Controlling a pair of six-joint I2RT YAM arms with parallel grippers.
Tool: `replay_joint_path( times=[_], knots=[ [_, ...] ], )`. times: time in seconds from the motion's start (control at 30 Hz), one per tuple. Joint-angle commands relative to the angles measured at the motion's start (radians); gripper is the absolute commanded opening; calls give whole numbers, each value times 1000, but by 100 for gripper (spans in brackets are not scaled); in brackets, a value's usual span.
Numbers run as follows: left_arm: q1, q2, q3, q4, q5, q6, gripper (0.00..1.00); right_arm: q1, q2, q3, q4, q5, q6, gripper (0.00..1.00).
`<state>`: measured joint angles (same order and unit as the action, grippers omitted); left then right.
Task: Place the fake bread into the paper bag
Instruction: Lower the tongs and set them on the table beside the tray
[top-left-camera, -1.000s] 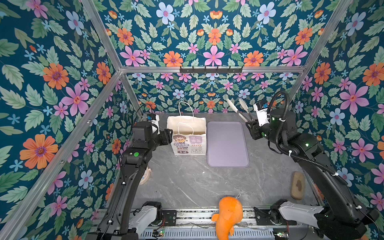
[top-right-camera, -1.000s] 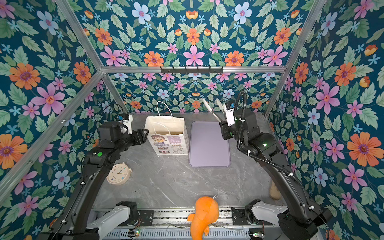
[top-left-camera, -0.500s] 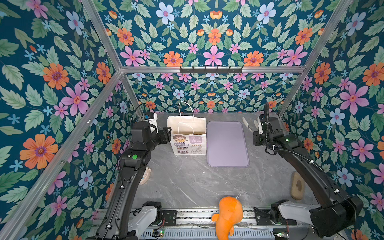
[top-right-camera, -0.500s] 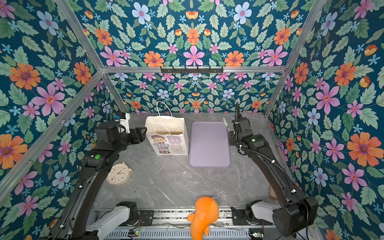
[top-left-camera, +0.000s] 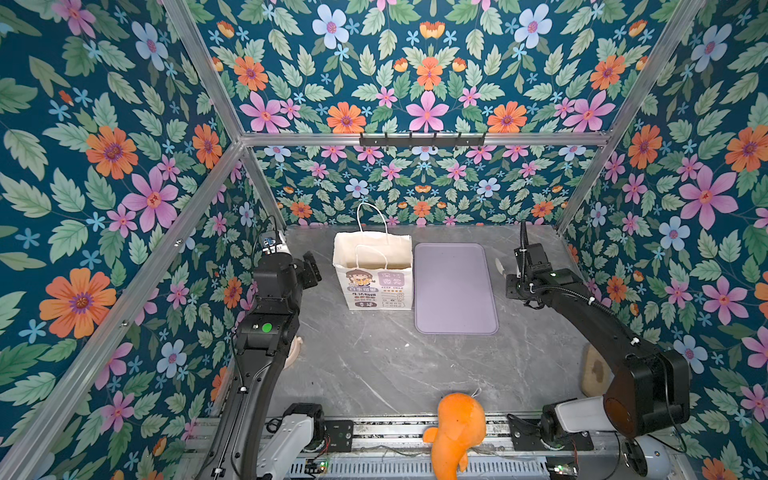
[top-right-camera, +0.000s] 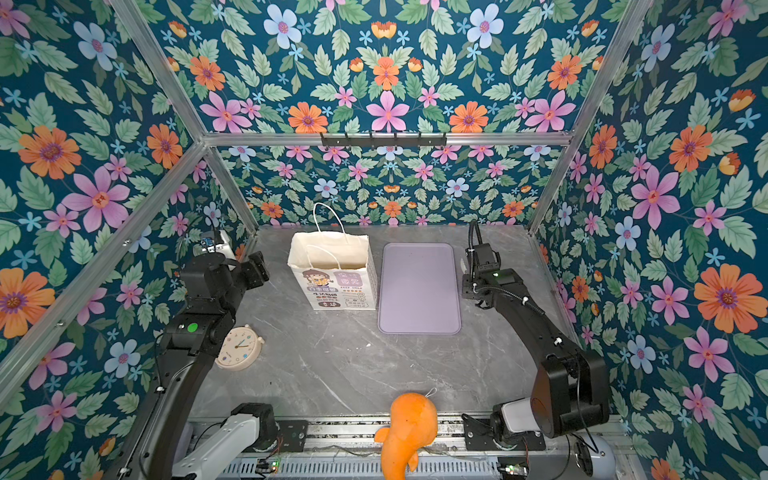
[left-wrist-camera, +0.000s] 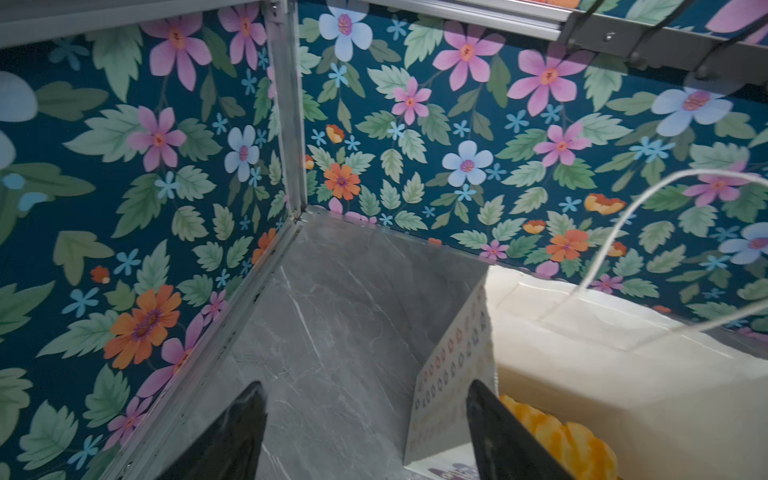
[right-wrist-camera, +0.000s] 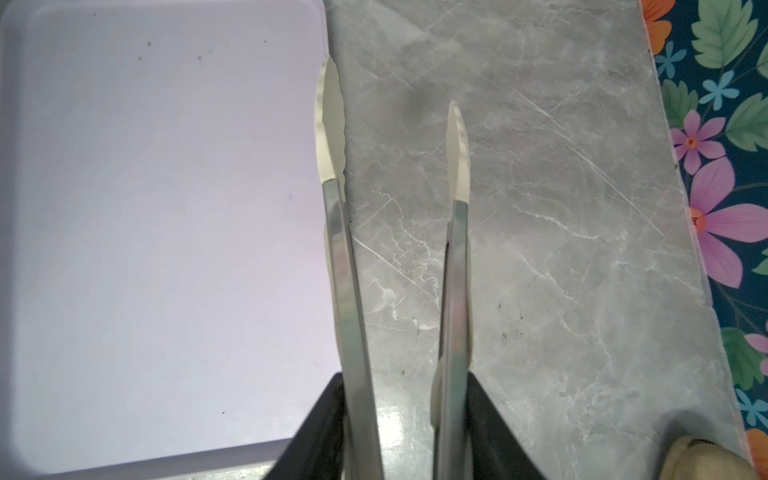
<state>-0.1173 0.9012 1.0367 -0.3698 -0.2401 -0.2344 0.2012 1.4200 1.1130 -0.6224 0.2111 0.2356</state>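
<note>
1 bread (left-wrist-camera: 561, 436) shows inside the bag (top-left-camera: 374, 286); tray (top-left-camera: 455, 291) bare. Left gripper (left-wrist-camera: 365, 390) spread wide clear of the bag, to its left, grasping nothing; right gripper (right-wrist-camera: 405, 424) clamps empty tongs (right-wrist-camera: 345, 270).

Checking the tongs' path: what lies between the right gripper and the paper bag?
The bare purple tray, beside the paper bag; both top views show it.

Bag (top-left-camera: 372, 270) upright, bread (left-wrist-camera: 557, 440) inside
The white paper bag stands open, cord handles up, cartoon girl on its front; golden-orange bread lies at its bottom.
</note>
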Motion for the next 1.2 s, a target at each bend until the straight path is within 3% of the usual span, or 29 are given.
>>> replay_joint_path(
  times=[0.0, 0.2, 0.3, 0.6, 1.17],
  knots=[
    [19, -11, -53, 87, -104, -30, 78, -8, 26, -8, 59, -17, 18, 42],
    [50, -81, -174, 152, -251, -68, 77, -13, 82, -7, 59, -15, 4, 42],
    [51, -119, -203, 171, -272, -64, 77, -17, 117, 5, 43, -15, -7, 42],
    [51, -63, -150, 91, -183, -68, 76, -41, 222, 37, -36, 9, -49, 43],
    [51, -42, -149, 103, -56, -76, 75, -141, 394, 105, -39, -85, -58, 47]
  ],
)
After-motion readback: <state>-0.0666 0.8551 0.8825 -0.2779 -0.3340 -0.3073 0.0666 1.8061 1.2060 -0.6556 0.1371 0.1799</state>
